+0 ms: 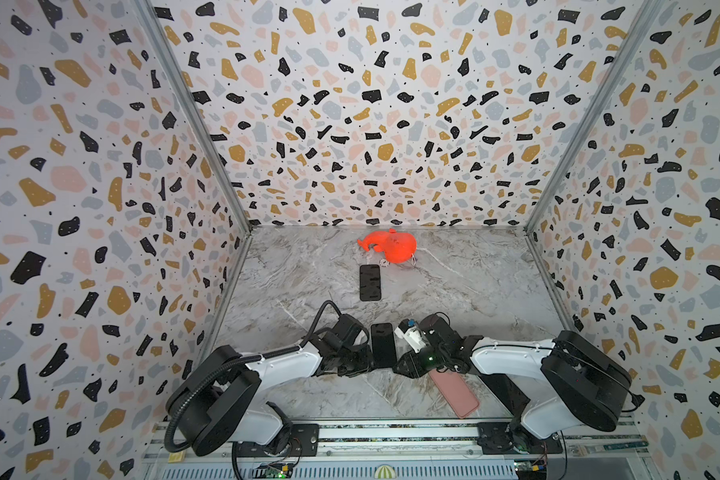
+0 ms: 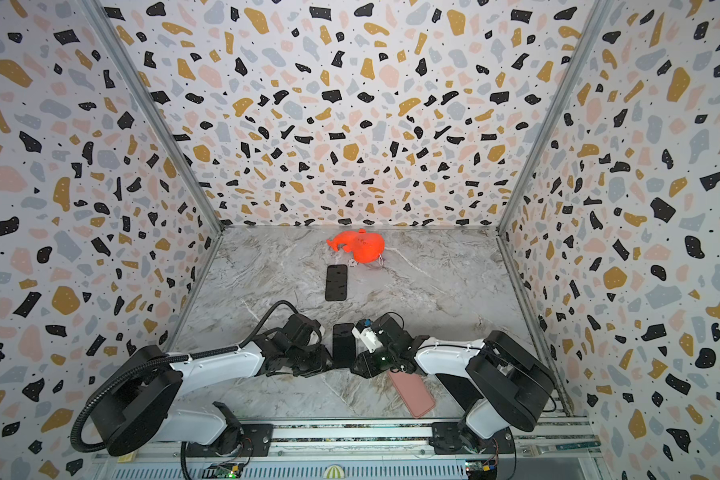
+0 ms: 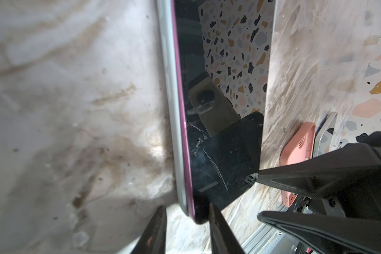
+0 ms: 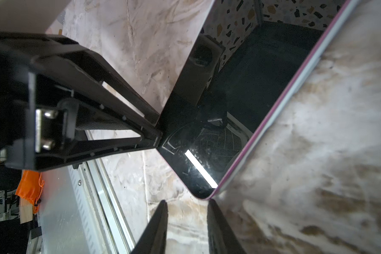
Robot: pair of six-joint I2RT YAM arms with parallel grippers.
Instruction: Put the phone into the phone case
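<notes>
Between the end effectors: phone (image 1: pixel 382 345), screen up, on or just above the surface (image 1: pixel 454 282).
Left end effector (image 3: pixel 186 206): jaws straddle a phone corner; whether they grasp it, I cannot tell.
Right end effector (image 4: pixel 187 201): released, phone corner just ahead.
Pink phone case (image 1: pixel 454 392): on the front-rail side of the right end effector.
Advice: pinch both corners squarely before carrying.

A crumpled orange soft thing (image 1: pixel 391 246) lies near the back edge of the grey marble-patterned table (image 1: pixel 474 291), with a thin white cord (image 1: pixel 385 263) at its near side. Terrazzo-print walls (image 1: pixel 350 104), speckled black, ochre, pink and grey, close in three sides. An aluminium rail (image 1: pixel 391 434) runs along the front edge. In the right wrist view, orange fabric (image 4: pixel 29 187) shows beyond that rail.
</notes>
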